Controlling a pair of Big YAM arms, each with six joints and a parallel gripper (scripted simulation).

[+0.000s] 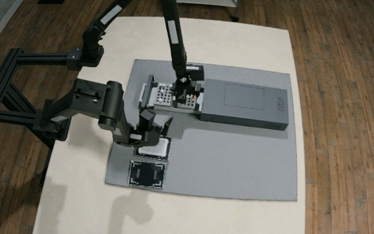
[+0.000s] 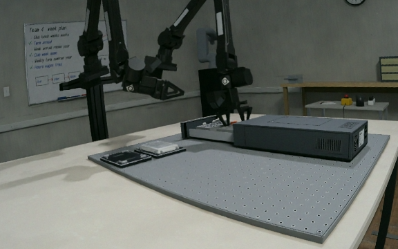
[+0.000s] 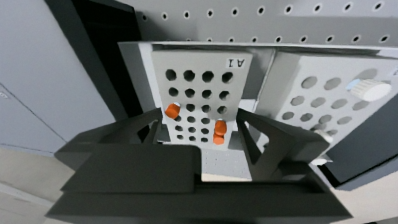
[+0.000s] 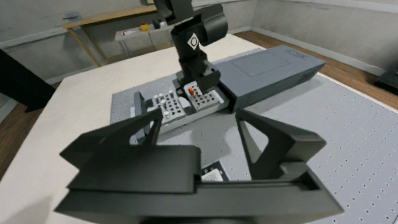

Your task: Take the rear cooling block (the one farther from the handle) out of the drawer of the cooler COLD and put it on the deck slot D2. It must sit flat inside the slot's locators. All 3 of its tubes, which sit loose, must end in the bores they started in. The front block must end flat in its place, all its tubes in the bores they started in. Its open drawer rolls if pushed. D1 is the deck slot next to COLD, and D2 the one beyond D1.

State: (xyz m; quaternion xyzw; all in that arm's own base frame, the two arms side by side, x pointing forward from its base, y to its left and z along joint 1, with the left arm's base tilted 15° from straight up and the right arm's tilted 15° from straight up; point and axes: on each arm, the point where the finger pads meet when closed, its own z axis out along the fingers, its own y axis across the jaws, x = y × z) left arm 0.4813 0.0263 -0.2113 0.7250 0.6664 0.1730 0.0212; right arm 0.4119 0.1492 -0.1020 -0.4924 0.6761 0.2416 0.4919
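Observation:
The rear block [image 1: 190, 104] [image 3: 200, 62] [image 4: 205, 102] sits in the open drawer [image 1: 180, 111] [image 2: 207, 135], with three orange tubes in it, one [image 3: 172, 110] near one side and two near the other. The front block [image 1: 163, 95] [image 3: 320, 70] [image 4: 169, 107] sits beside it, towards the handle, with white-capped tubes. My left gripper [image 2: 237, 122] [image 3: 199, 111] is open and empty, pointing down low over the rear block with a finger towards each side; finger contact cannot be told. My right gripper [image 1: 160, 116] [image 4: 198, 111] is open and empty, raised near D1. D2 [image 1: 146, 173] [image 2: 124, 159] is empty, its corner locators visible.
The cooler COLD [image 1: 245, 104] [image 2: 299, 138] stands directly behind the drawer. D1 [image 1: 169, 143] carries a white piece [image 1: 154, 149] [image 2: 159, 146] between the drawer and D2. The right arm reaches over D1. The drawer's dark front panel [image 1: 147, 91] stands up beside the front block.

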